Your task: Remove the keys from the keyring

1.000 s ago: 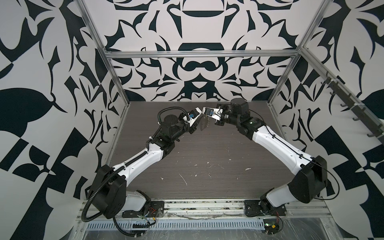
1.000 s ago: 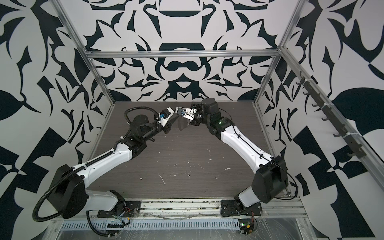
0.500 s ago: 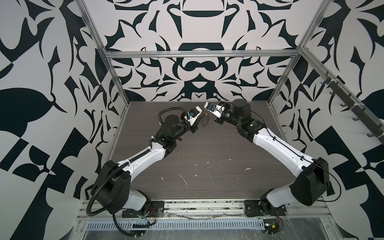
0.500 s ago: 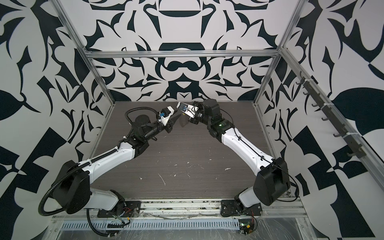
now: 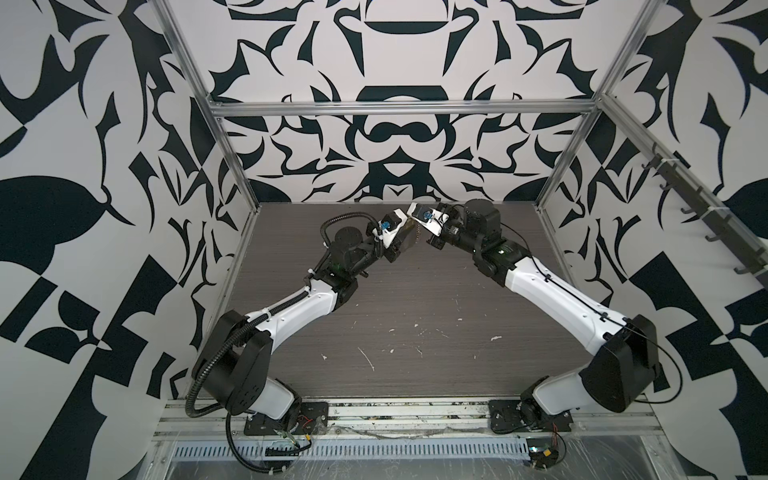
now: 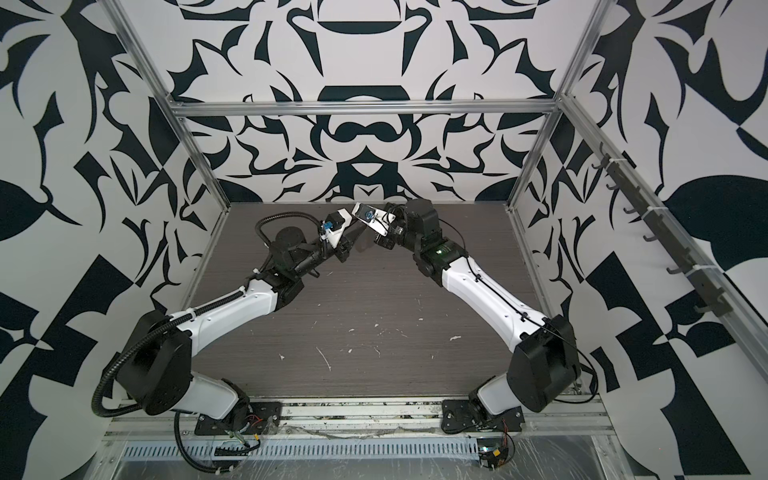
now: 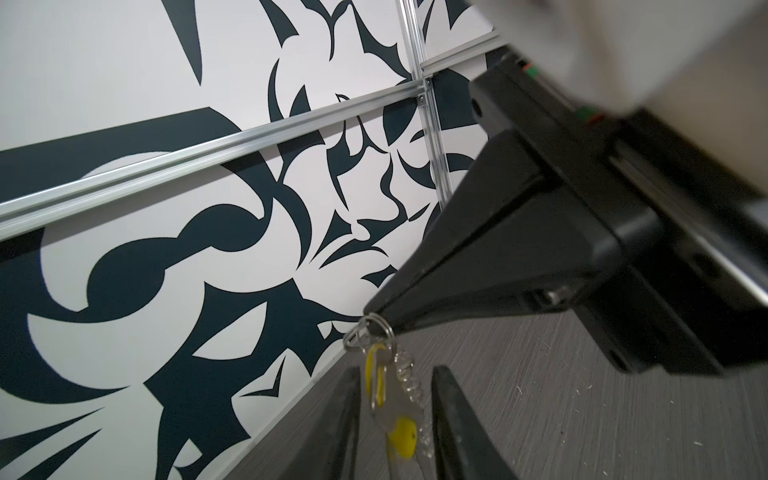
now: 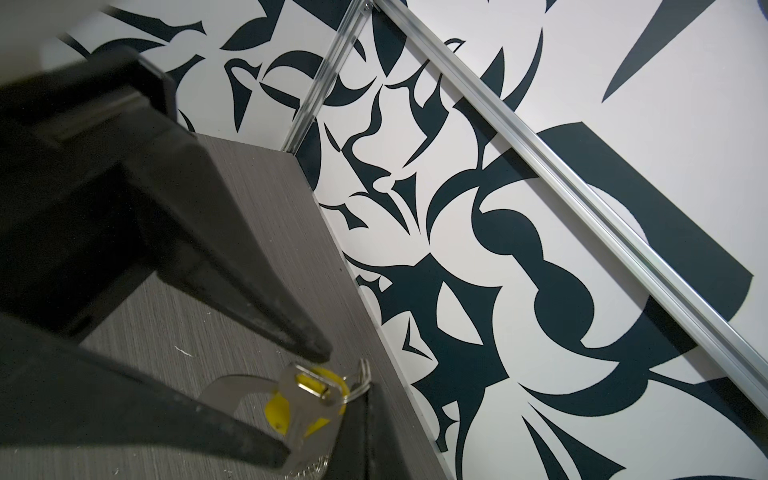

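Two robot arms: one left arm [image 5: 299, 305] and one right arm [image 5: 552, 299]. Two grippers: one left gripper [image 7: 397, 374] and one right gripper [image 7: 374, 318]. One table [image 5: 415, 291]. One key ring [image 7: 376, 328] shows clearly. At least one silver key [image 7: 388, 409]; overlap hides any more. The yellow tag [image 7: 402, 434] shows as two patches. Roughly a dozen white scraps [image 5: 368, 359].
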{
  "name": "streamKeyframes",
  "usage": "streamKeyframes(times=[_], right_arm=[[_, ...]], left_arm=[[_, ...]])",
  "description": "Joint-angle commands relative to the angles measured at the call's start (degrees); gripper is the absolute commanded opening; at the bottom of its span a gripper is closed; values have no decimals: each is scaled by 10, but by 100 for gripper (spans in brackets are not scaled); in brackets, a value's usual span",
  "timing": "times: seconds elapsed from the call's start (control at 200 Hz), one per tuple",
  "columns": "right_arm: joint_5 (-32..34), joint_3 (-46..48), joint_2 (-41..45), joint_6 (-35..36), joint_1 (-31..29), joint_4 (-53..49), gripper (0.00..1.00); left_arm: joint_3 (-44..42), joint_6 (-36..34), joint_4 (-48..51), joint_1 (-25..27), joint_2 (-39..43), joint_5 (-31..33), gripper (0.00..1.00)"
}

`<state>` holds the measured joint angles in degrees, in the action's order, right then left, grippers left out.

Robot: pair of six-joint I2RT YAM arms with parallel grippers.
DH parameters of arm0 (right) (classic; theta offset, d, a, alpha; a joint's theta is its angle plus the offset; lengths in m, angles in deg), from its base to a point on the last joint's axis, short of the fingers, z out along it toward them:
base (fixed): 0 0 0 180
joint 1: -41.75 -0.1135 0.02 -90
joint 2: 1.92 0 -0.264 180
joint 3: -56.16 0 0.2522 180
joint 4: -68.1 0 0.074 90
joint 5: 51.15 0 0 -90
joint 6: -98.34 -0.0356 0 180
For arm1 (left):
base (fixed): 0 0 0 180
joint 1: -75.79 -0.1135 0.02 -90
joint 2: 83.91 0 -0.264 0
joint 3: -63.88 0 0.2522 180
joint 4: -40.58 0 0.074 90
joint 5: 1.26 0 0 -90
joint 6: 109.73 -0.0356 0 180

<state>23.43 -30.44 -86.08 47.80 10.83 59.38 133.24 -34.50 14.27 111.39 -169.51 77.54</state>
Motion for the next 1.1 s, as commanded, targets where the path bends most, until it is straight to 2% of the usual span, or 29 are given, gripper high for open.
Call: streamKeyframes(times=[0.0, 0.185, 0.37, 0.565, 0.665, 0.815, 1.02, 1.095], right_arm=[[-11, -4, 26, -12, -4, 40, 0], [-13, -4, 25, -14, -7, 41, 0], [-16, -4, 27, -14, -8, 42, 0], [-16, -1, 30, -14, -8, 47, 0], [-17, 1, 32, -16, -9, 47, 0], [-16, 5, 34, -14, -9, 49, 0], [-18, 11, 37, -11, -9, 56, 0], [-18, 18, 39, -11, -8, 66, 0]], left_arm=[[23, 5, -26, 1, -7, -3, 33], [30, -1, -22, 1, -12, -12, 22], [32, -5, -6, 2, -14, -15, 23], [43, -3, 10, 2, -18, 11, 22], [55, 0, 31, 2, -20, 14, 19], [59, 7, 34, 2, -20, 16, 9], [57, 10, 36, 2, -16, 12, 5], [60, 12, 43, 2, -14, 5, 0]])
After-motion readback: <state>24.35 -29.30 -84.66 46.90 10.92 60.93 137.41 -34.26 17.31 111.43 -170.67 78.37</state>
